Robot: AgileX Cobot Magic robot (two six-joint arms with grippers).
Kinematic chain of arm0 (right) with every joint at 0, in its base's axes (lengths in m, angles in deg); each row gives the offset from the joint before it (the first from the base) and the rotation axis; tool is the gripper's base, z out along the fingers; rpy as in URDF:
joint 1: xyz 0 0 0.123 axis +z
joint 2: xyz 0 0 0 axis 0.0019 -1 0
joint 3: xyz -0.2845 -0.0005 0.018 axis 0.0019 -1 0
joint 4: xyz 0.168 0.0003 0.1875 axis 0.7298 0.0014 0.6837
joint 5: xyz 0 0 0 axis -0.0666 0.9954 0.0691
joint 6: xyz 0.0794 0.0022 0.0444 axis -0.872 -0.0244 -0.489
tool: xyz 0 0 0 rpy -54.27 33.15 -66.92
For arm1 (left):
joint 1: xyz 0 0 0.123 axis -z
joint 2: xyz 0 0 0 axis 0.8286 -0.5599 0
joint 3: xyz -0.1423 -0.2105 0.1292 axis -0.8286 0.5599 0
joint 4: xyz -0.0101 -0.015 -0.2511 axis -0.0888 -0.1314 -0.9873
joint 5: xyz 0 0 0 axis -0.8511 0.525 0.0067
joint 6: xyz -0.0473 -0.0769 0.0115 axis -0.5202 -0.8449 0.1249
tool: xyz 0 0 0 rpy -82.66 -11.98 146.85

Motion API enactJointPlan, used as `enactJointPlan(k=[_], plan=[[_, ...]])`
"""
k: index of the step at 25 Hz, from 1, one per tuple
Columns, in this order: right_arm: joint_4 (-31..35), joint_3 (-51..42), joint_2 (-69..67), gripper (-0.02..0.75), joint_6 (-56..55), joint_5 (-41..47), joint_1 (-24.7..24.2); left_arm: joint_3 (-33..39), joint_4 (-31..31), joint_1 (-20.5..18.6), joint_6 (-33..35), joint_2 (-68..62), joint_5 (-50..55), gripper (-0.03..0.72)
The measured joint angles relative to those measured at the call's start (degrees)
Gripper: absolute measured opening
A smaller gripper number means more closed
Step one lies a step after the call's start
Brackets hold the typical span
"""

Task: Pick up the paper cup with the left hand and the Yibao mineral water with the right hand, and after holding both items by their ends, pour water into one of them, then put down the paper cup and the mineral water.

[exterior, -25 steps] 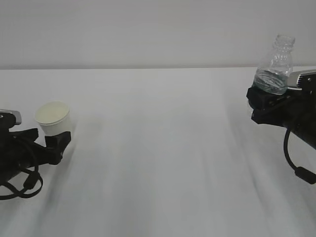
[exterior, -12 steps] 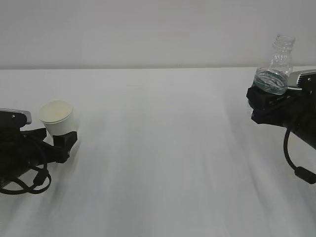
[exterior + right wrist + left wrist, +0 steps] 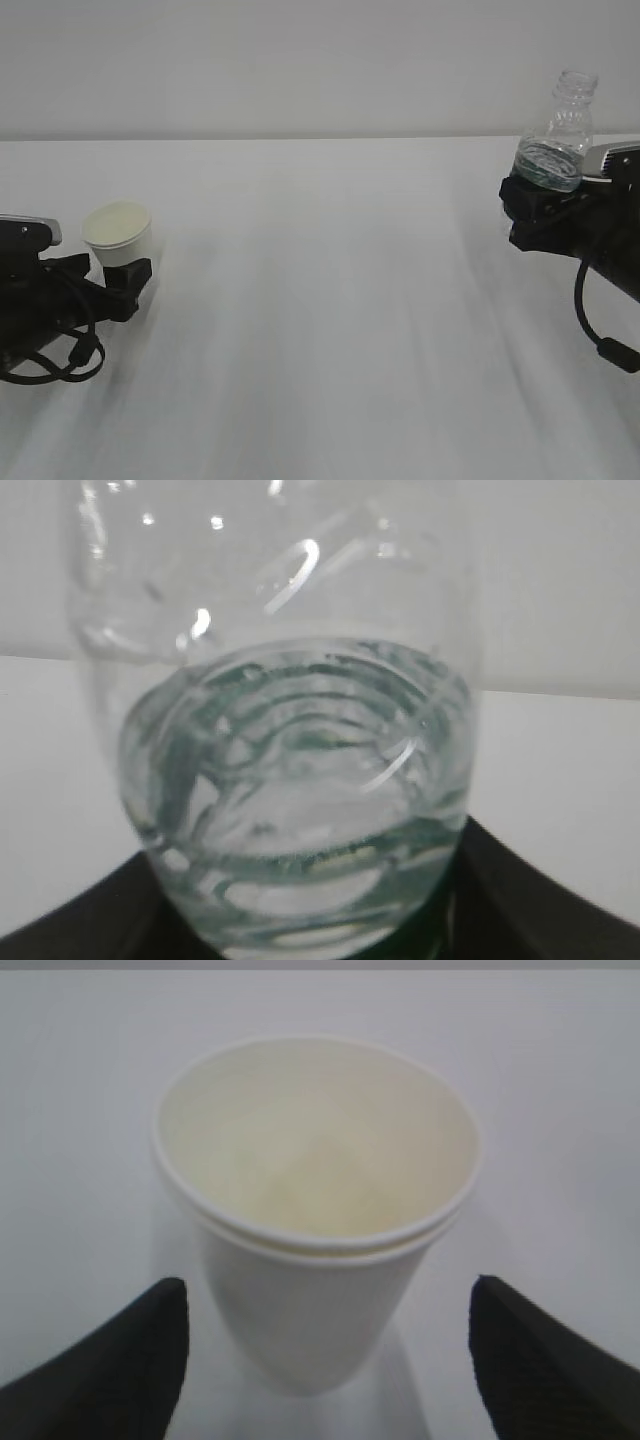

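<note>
Desk (image 3: 330, 300): plain white top, carries both arms and the cup.

Right hand (image 3: 585, 235): black arm with a light grey box module on top and a black cable hanging below. Right claw (image 3: 538, 200) is clenched around the base of the Yibao mineral water (image 3: 556, 135). Bottle stands upright above the claw, clear ribbed plastic, neck open with no cap, water filling only the lower part. Right wrist view: bottle (image 3: 290, 770) fills the frame, black claw parts hug it low on both sides, a sliver of green at the bottom edge. Bottle looks lifted off the desk, but I cannot tell for sure.

Left hand (image 3: 45, 300): black arm low at the desk, grey module on top, looped black cables underneath. Left claw (image 3: 118, 268) is released: left wrist view shows 2 black fingers (image 3: 110, 1360) set wide, 1 on each side of the paper cup (image 3: 315, 1210), a clear gap to the cup wall on both sides.

Paper cup (image 3: 118, 232): white, rolled rim, cream inside, upright, standing on the desk between the left claw's fingers, not touched. Well apart from the bottle.
</note>
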Motion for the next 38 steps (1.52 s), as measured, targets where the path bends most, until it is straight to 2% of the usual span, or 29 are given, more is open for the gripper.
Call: enactJointPlan(k=[8, 23, 38], plan=[[0.0, 0.0, 0.0, 0.432, 0.0, 0.0, 0.0, -3.87, 1.54, -1.54, 0.05, -1.92, 0.0, 0.636], [0.0, 0.0, 0.0, 0.432, -0.12, 0.0, 0.0, -8.22, 3.87, -1.54, 0.05, -5.58, 0.0, 0.613], [0.0, 0.0, 0.0, 0.432, -0.12, 0.0, 0.0, -8.89, 4.13, -1.54, 0.27, -5.99, 0.0, 0.594]])
